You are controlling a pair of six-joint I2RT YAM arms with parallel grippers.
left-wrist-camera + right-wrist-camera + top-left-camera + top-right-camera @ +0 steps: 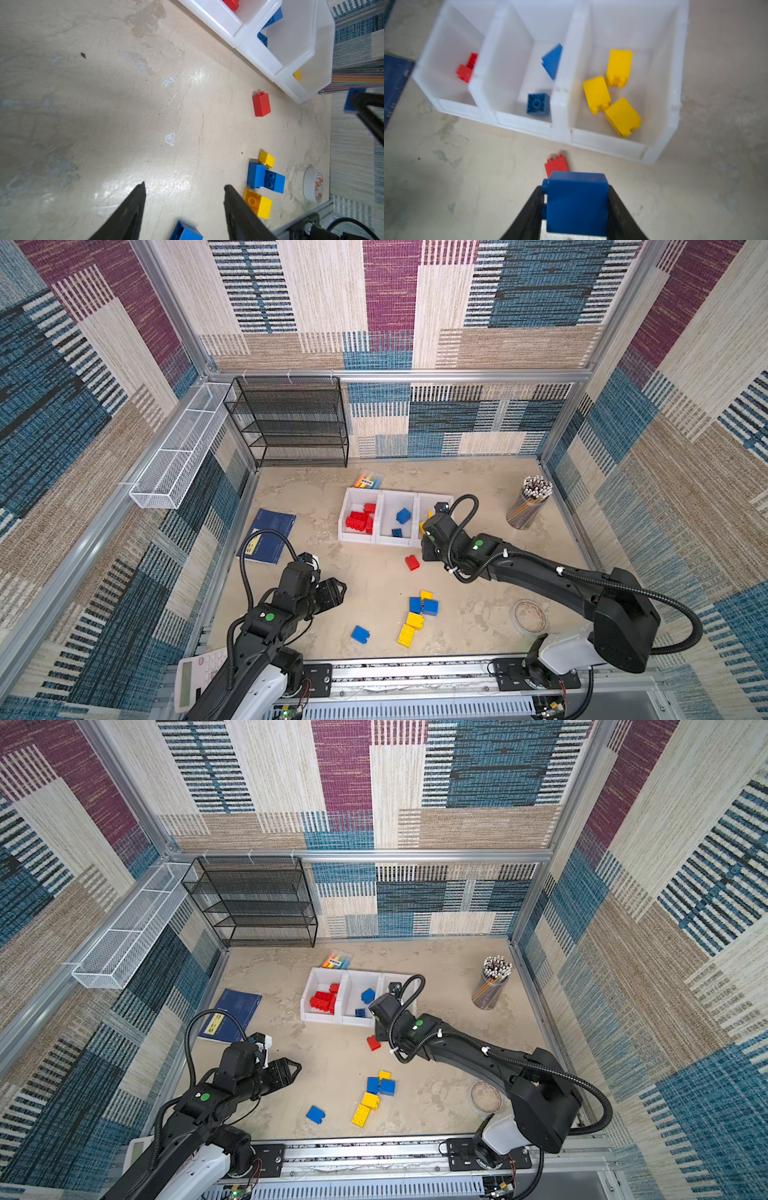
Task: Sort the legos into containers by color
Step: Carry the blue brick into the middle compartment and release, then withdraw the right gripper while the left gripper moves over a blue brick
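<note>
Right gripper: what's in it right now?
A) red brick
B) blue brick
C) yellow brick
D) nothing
B: the right wrist view shows the right gripper clamped on a blue brick, one finger on each side.

Bright, even light; glare on the tabletop (182,182); motion blur softens the blue lego (577,203) in the right wrist view.

Left arm (266,626) and right arm (540,576), both black: white base shell (569,649) at the bottom, a green dot (270,617) (round, sticker-like) near each wrist, ribbed black cable (700,626) looping, white cable ties (560,571), tapered black end effector fingers (128,214).
</note>
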